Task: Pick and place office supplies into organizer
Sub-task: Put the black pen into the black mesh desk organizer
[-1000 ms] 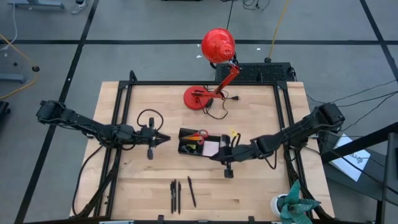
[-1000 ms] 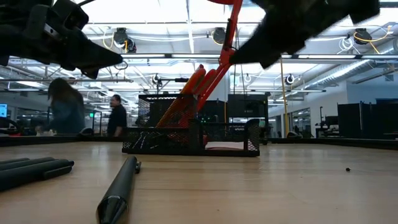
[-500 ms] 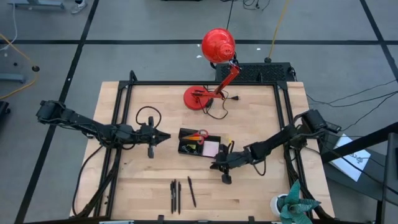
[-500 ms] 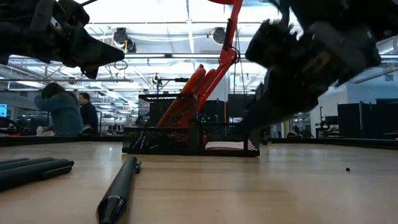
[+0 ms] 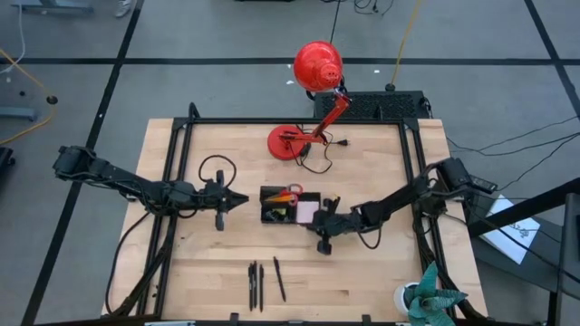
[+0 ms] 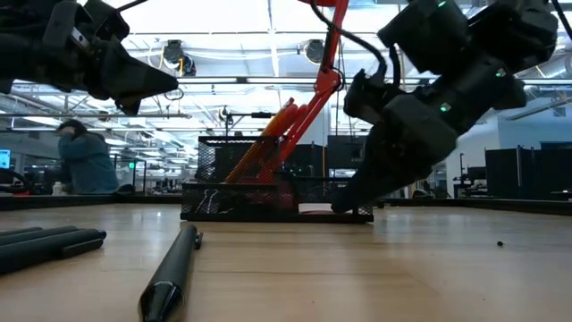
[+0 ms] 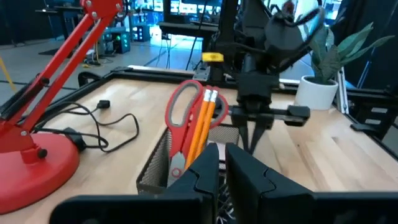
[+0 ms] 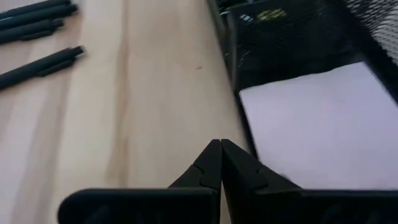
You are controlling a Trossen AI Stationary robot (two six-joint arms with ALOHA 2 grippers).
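Observation:
The black mesh organizer (image 5: 290, 206) stands at mid-table. In its taller section red-handled scissors (image 7: 182, 118) and two orange pencils (image 7: 203, 121) lean upright. A pale pink pad (image 8: 317, 124) lies flat in the low section. Four black pens (image 5: 261, 283) lie on the wood near the table's near edge. My right gripper (image 5: 315, 223) is shut and low at the organizer's right near corner. Its tips (image 8: 221, 144) are just outside the low section's wall. My left gripper (image 5: 243, 200) hovers shut, left of the organizer. My right gripper (image 6: 340, 206) points its shut fingertips slanting down beside the near wall (image 8: 239, 134) of the organizer's low section. Whether they touch the wall or the table, I cannot tell.
A red desk lamp stands with its base (image 5: 288, 142) at the far side, and its cord (image 5: 319, 163) trails behind the organizer. A black cable loop (image 5: 216, 169) lies near my left arm. A potted plant (image 5: 426, 301) stands at the right near corner. A black frame rail (image 5: 290, 120) borders the work area.
My right gripper has come down from above the organizer's right side to table height. It first swung toward the near edge, then moved back toward the organizer's right near corner. It has stayed shut.

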